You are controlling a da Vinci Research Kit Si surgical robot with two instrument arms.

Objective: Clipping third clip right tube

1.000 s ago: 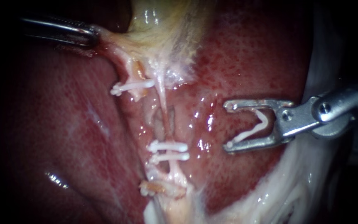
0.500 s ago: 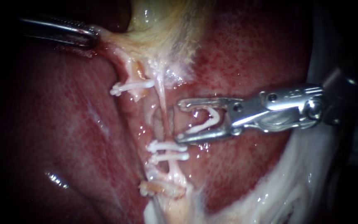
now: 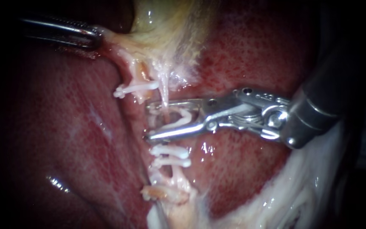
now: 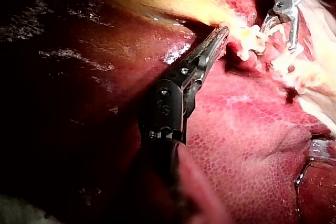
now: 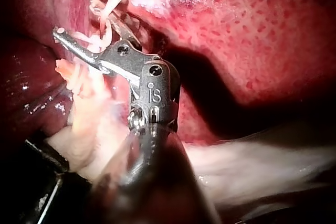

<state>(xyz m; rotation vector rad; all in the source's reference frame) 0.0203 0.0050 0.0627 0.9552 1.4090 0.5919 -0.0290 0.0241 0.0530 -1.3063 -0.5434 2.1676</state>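
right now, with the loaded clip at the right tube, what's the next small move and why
Probably squeeze the right instrument shut: its loaded clip seems to straddle the right tube, just above the two clips already on it.

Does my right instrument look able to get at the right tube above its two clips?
Likely yes: the right instrument, a clip in its jaws, straddles the right tube there, nothing in between.
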